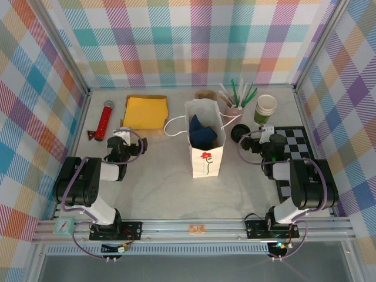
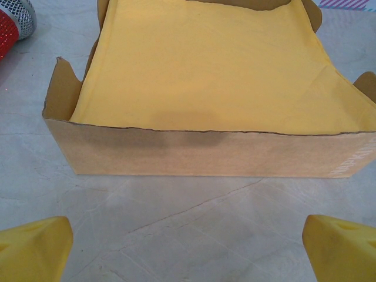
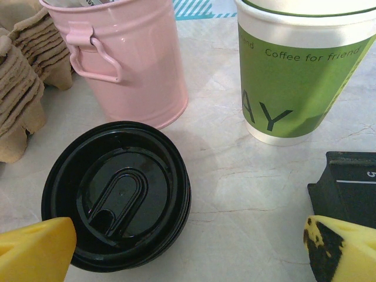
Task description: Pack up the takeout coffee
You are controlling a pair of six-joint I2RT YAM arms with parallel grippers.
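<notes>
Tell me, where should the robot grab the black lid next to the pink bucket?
Probably its outer rim, from straight above, one finger each side. The black lid lies flat and low, with no tall wall to pinch. The open right gripper is nearest; avoid the pink bucket behind it.

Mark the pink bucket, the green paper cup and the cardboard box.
pink bucket [image 3: 147, 64], right wrist view, on its side wall.
green paper cup [image 3: 294, 82], right wrist view, on its green band.
cardboard box [image 2: 205, 154], left wrist view, on its near wall.

Grey table [image 1: 158, 188] w/ bag [image 1: 207, 161], box [image 2: 194, 154], bucket [image 3: 141, 64], cups [image 3: 294, 76], lid [image 3: 117, 194].
</notes>
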